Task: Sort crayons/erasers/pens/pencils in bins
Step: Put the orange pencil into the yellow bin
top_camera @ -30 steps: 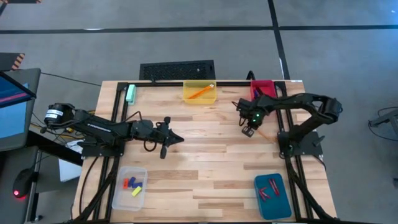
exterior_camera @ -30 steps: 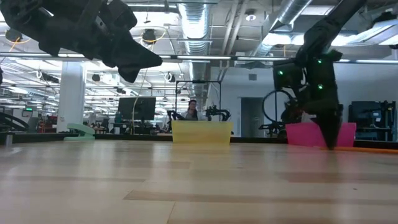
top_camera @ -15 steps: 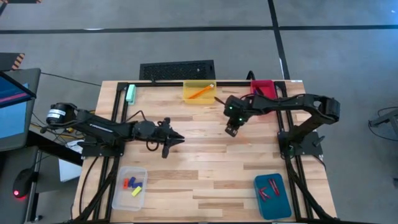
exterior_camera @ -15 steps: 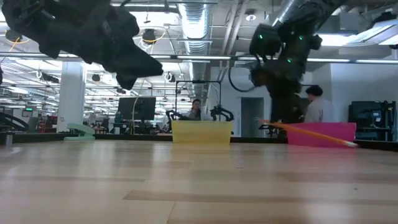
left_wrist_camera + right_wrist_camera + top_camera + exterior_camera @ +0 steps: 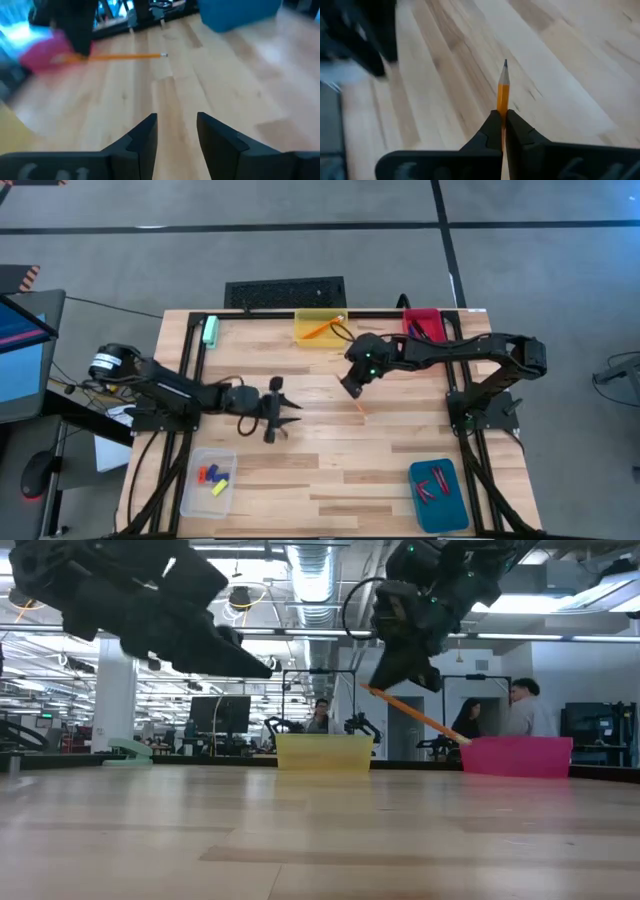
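An orange pencil hangs above the middle of the wooden table, with my right gripper shut on it. In the low view the pencil slopes down away from the gripper. My left gripper hovers open over the table left of centre, holding nothing; its wrist view shows the pencil ahead of its fingers. The yellow bin at the far edge holds another pencil. The red bin stands to its right. My right gripper pinches the pencil's shaft between its two fingers. The pencil lies across the fingers, and its sharpened tip sticks out past the fingertips. The pencil is lifted clear of the table and tilted, its free end lower.
A clear bin with small coloured erasers sits near the front left. A teal bin with red crayons sits at the front right. A pale-green block lies at the far left. People stand in the room beyond the table.
My right gripper has risen from the table near the red bin and gone toward the table's left, carrying the pencil up off the wood; the pencil now hangs tilted. My left gripper has opened and edged toward the near edge.
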{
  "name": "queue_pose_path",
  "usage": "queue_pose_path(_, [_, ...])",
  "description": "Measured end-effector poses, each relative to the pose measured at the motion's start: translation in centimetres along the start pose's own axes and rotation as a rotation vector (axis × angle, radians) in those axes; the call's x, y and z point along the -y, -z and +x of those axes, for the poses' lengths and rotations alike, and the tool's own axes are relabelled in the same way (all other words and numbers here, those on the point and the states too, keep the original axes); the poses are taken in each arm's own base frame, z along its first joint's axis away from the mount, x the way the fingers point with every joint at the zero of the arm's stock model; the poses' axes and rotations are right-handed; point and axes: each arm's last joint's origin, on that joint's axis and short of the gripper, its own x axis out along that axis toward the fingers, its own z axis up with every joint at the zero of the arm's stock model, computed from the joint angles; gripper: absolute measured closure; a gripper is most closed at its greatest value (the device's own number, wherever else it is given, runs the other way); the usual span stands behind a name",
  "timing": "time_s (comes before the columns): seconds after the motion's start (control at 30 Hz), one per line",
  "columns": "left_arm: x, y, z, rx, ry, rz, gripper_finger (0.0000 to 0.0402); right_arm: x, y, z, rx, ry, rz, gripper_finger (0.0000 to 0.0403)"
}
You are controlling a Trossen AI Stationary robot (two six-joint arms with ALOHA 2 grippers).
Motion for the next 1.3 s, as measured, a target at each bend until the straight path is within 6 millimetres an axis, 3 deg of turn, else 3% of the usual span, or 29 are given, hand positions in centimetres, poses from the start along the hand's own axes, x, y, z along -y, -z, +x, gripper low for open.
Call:
queue_pose_path(0.3, [3.7,-1.8,2.1,-0.105,-0.298,0.666,0.0270,-1.5,-2.3,-0.4,0.226,-0.170,0.139,0.0390])
queue_pose_path(0.53, [5.4,-2.6,3.6,-0.126,-0.515,1.028,0.0270,-3.6,-3.2,-0.9,0.322,-0.360,0.182,0.0391])
queue_pose_path(0.77, [6.0,-3.2,3.8,-0.064,-0.652,1.227,0.0270,-5.2,-2.4,-0.8,0.301,-0.415,0.182,0.0389])
queue_pose_path(1.0, [6.2,-3.3,4.2,-0.071,-0.622,1.350,0.0270,-6.2,-2.0,-0.8,0.294,-0.456,0.201,0.0388])
queue_pose_path(1.3, [6.4,-5.0,5.1,-0.080,-0.627,1.421,0.0270,-6.7,-1.8,-0.8,0.302,-0.461,0.238,0.0388])
